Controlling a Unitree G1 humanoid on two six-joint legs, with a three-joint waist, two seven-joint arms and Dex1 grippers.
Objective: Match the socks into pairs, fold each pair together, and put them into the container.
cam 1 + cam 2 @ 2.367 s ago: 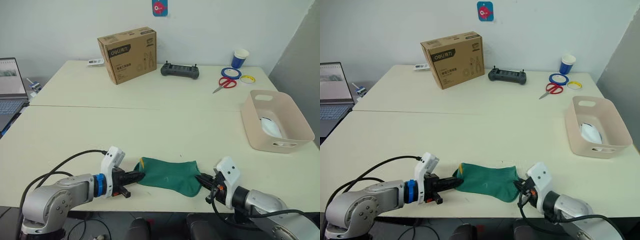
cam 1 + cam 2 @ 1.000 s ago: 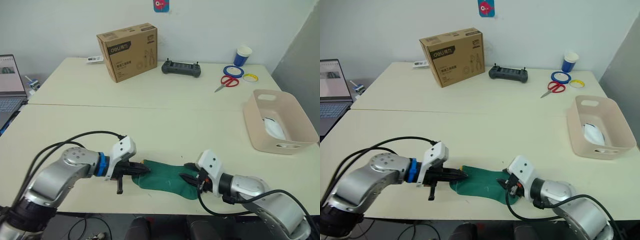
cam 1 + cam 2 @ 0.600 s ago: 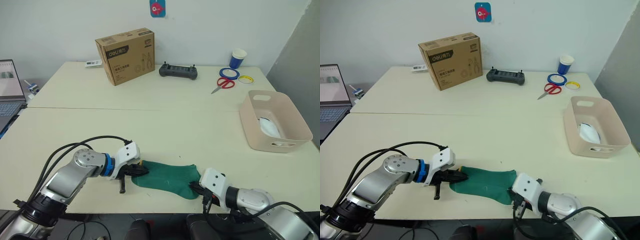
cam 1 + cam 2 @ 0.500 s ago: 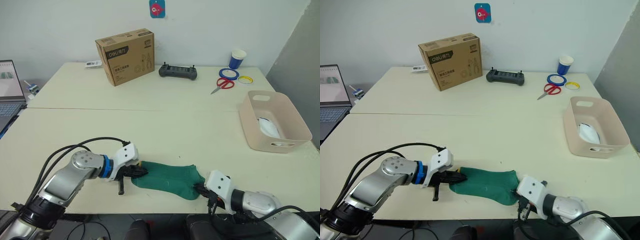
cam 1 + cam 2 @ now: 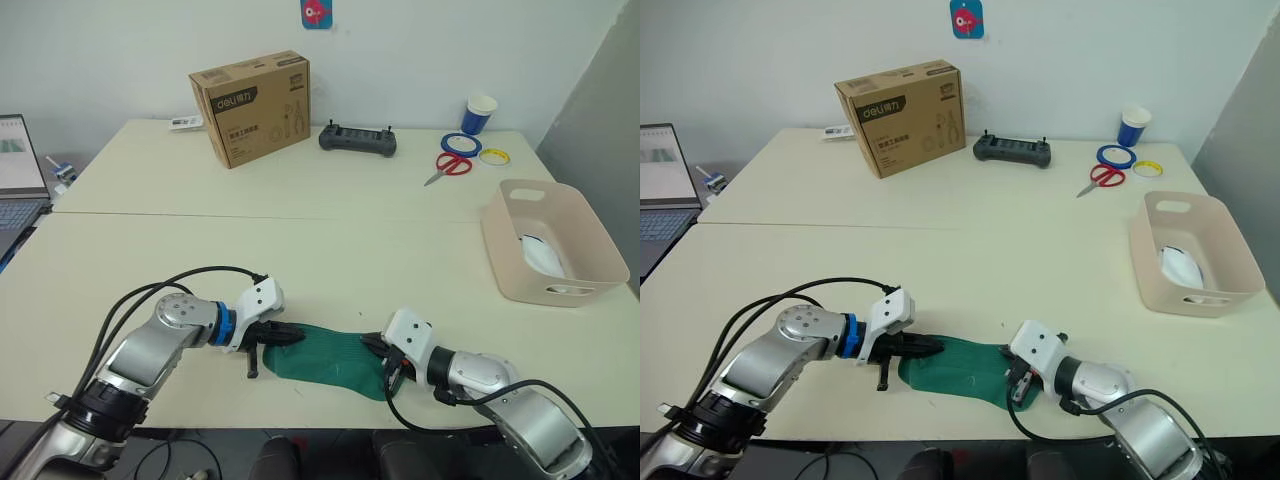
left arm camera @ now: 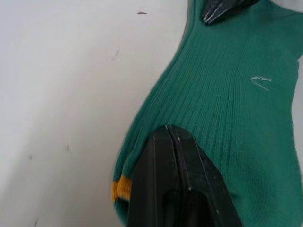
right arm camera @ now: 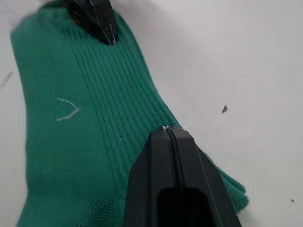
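At the near edge of the pale desk [image 5: 330, 250], the dark green socks [image 5: 330, 355] lie flat, stacked. The left gripper [image 5: 288, 337] and right gripper [image 5: 377, 348], each pressed together, rest on opposite ends. Soft and limp, the fabric looks best held at its ends; the container [image 5: 552, 240] waits at the right edge.

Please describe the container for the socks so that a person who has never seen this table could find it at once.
Look at the cream table, then at its right edge, nearer than the red scissors and blue cup. There stands the container, a pale pinkish-beige plastic tub with rounded corners and handle slots, something white inside. Unlike the brown cardboard box, it is open-topped.
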